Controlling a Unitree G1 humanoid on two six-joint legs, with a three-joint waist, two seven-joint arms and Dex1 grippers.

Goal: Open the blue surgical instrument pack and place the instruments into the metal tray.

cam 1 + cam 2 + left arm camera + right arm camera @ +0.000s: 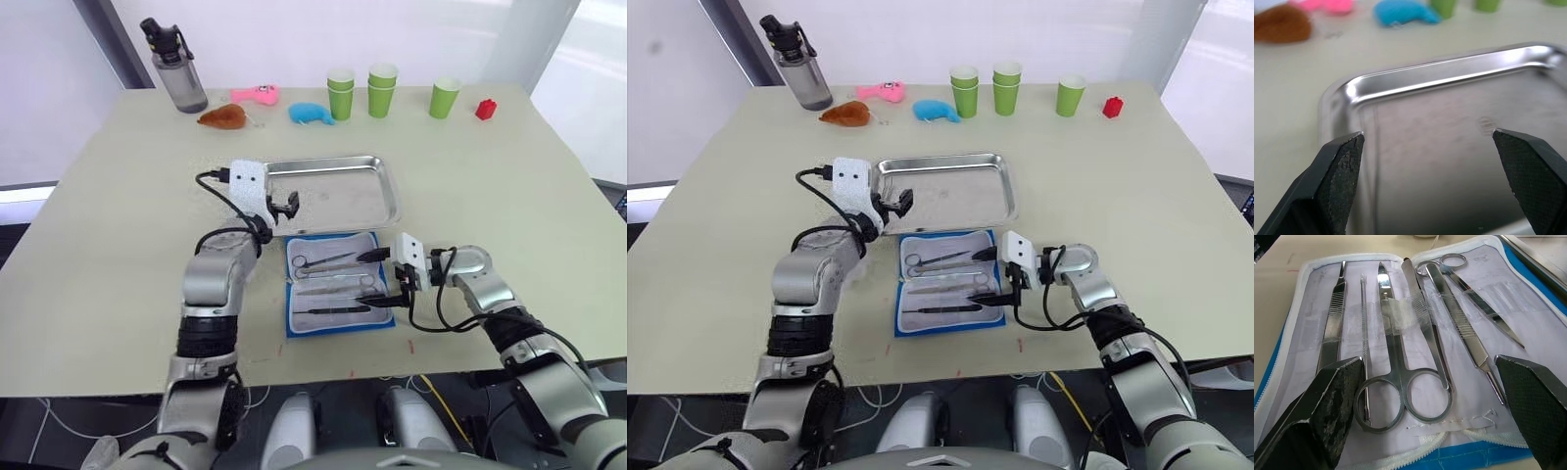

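The right gripper (384,275) is spread wide with nothing between its fingers, poised at the right side of the blue surgical instrument pack (338,284), which lies opened flat near the table's (118,255) front edge, just in front of the metal tray (338,192). The instruments (1400,357) sit in a row on the pack's pale lining: ring-handled scissors, flat handles, a thin probe and forceps, held under clear strips. The left gripper (287,205) is also released, fingers apart, hovering over the tray's front left corner; the tray bottom is bare steel. Along the table's far edge stand a grey bottle (174,67), soft toys (257,106), green cups (382,90) and a small red block (485,109).
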